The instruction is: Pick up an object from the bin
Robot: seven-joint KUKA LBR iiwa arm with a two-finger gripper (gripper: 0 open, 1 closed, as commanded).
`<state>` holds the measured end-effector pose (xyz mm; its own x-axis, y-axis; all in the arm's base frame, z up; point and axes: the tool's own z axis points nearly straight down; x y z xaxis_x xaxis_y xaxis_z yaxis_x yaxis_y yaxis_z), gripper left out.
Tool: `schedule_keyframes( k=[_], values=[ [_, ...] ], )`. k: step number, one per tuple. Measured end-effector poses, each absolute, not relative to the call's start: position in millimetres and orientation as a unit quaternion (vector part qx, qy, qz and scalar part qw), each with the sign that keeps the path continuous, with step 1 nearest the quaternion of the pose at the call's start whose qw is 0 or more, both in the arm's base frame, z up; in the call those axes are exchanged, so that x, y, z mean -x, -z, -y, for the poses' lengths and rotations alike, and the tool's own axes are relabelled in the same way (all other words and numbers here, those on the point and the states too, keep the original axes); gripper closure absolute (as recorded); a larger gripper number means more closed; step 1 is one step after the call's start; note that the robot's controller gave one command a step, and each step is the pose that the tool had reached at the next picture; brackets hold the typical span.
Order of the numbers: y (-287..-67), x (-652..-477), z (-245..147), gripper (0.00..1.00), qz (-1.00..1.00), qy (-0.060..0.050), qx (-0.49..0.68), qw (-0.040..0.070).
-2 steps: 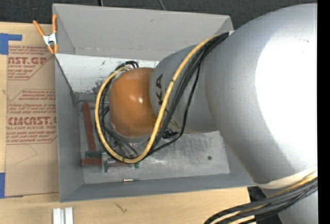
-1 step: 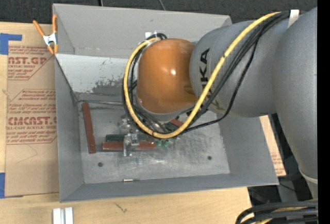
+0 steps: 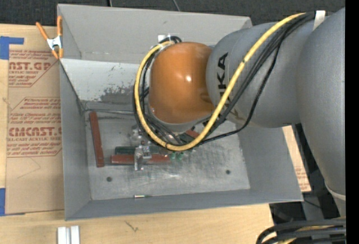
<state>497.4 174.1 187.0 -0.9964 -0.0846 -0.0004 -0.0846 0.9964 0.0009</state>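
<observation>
My gripper (image 3: 139,152) reaches down below the orange dome to the bin floor, left of the middle. It stands right over a short reddish-brown bar (image 3: 159,158) that lies flat and crosswise on the floor. A small dark block (image 3: 123,151) rests against the bar's left end. A reddish-brown stick (image 3: 96,139) lies lengthwise further left, near the foot of the bin's left wall and apart from the gripper.
A small green bit (image 3: 178,156) shows at the bar's right end, under the dome's edge. The arm and its cables cover the bin's middle and right back. Bare floor lies to the front and right.
</observation>
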Motion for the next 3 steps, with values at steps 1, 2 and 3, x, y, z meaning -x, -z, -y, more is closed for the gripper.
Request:
schedule_keyframes(
  k=[1,2,3],
  values=[
    [-189.1,-502.8,-162.4,1.0,-0.978,-0.001,0.21,0.0],
    [-189.1,-502.8,-162.6,1.0,-0.978,-0.001,0.21,0.0],
    [-224.7,-511.4,-149.5,1.0,-0.965,-0.001,0.262,-0.001]
  ],
)
